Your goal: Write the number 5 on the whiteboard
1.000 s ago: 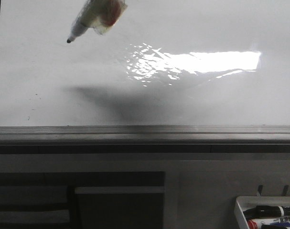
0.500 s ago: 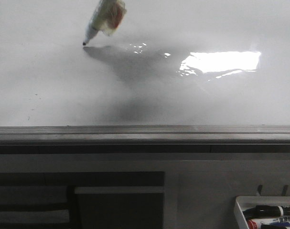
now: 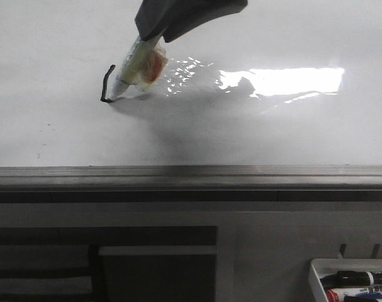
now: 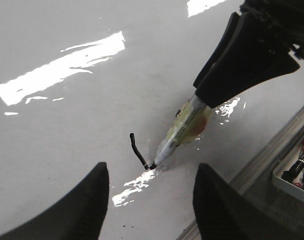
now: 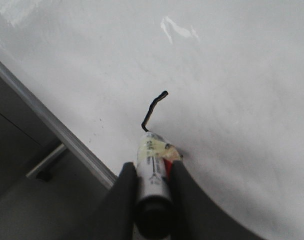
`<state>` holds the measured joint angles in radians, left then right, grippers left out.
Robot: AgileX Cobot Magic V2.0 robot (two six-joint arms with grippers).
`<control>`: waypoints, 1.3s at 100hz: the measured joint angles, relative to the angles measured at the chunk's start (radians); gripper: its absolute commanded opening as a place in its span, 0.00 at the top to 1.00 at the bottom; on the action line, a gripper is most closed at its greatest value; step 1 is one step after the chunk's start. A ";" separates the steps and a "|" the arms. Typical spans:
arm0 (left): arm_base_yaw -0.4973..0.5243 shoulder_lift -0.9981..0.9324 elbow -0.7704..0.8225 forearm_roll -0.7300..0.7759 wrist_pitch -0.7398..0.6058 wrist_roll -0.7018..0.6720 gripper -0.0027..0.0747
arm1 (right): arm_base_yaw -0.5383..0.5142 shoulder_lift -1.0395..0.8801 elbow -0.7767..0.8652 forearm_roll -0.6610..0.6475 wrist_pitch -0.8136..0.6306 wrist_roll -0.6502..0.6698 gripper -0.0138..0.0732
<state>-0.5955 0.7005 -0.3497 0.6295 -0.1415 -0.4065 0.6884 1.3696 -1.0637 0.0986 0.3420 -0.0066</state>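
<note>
The whiteboard is glossy white with a glare patch and a grey ledge along its near edge. My right gripper is shut on a white marker wrapped in yellowish tape, its black tip touching the board. A short black stroke, slightly bent, runs up from the tip; it is only one part of a number 5. The stroke shows in the left wrist view and right wrist view. The marker sits between my right fingers. My left gripper is open and empty above the board near the stroke.
A small white tray with several markers hangs at the lower right below the ledge; it also shows in the left wrist view. Dark shelving lies below the board at the left.
The marker came down onto the board and drew a short black stroke downward. The right gripper's dark body has come into the front view at the top.
</note>
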 measured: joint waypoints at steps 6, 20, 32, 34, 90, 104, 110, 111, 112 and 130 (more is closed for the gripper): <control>0.000 0.000 0.000 0.000 0.000 0.000 0.52 | -0.002 -0.012 0.004 -0.009 0.036 0.000 0.91; 0.000 0.000 0.000 0.000 0.000 0.000 0.52 | -0.002 -0.023 0.035 0.002 0.065 0.000 0.91; 0.000 0.000 0.000 0.000 0.000 0.000 0.52 | 0.022 -0.007 0.052 0.024 0.022 0.000 0.91; 0.000 0.000 0.000 0.000 0.000 0.000 0.52 | 0.026 0.000 0.052 0.027 0.011 0.000 0.91; 0.000 0.000 0.000 0.000 0.000 0.000 0.52 | 0.055 0.016 -0.107 -0.004 0.035 0.000 0.91; 0.000 0.000 0.000 0.000 0.000 0.000 0.52 | 0.041 0.022 -0.111 -0.016 0.039 0.000 0.91; 0.000 0.000 0.000 0.000 0.000 0.000 0.52 | 0.031 0.023 -0.113 -0.018 0.041 0.000 0.91; 0.000 0.000 0.000 0.000 0.000 0.000 0.52 | 0.031 0.024 -0.113 -0.018 0.041 0.000 0.91; 0.000 0.000 0.000 0.000 0.000 0.000 0.52 | 0.030 0.024 -0.113 -0.020 0.041 0.000 0.91; 0.000 0.000 0.000 0.000 0.000 0.000 0.52 | 0.015 0.025 -0.113 -0.022 0.037 0.000 0.91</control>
<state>-0.5955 0.7005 -0.3497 0.6295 -0.1415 -0.4065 0.7035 1.3945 -1.1764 0.0761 0.3793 -0.0066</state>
